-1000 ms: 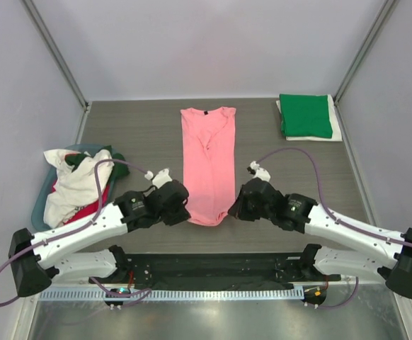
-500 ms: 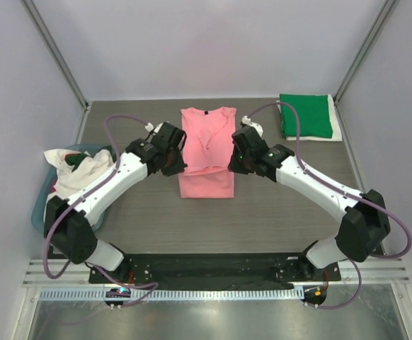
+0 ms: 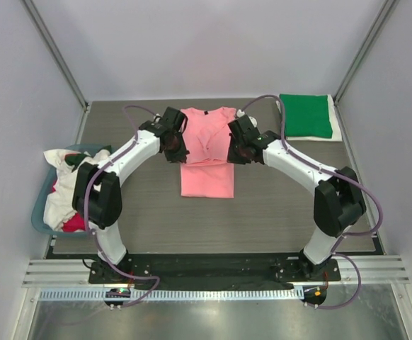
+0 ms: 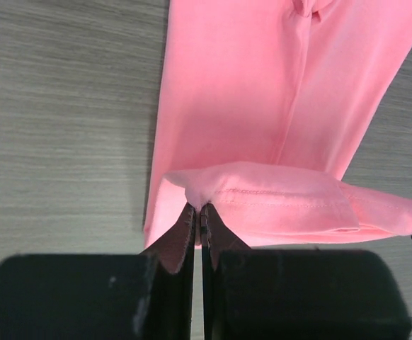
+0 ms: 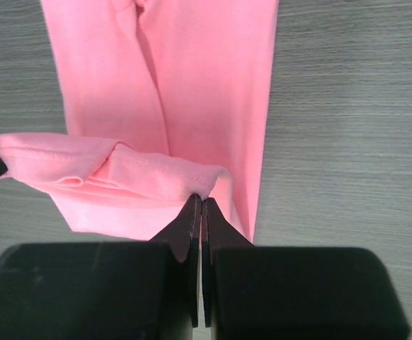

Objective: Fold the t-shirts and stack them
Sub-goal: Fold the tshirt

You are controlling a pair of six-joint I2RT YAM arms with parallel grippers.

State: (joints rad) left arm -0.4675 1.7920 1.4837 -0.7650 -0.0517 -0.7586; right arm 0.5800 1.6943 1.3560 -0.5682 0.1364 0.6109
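The salmon-pink t-shirt (image 3: 207, 152) lies in a narrow strip on the table's middle, its dark neck label at the far end. My left gripper (image 3: 177, 154) is shut on the left corner of its hem (image 4: 199, 191), and my right gripper (image 3: 236, 154) is shut on the right corner (image 5: 202, 190). Both hold the hem lifted and doubled back over the shirt's middle. A folded bright green t-shirt (image 3: 306, 115) lies at the far right on a white one. More white and red shirts (image 3: 71, 185) are heaped at the left.
A teal tub (image 3: 44, 195) at the left edge holds the heap of shirts. The enclosure's walls and metal posts bound the table on three sides. The arms' bases stand at the near edge.
Both grippers have carried the pink shirt's bottom hem from the near end toward the far end, folding the shirt over itself. The arms have stretched out.
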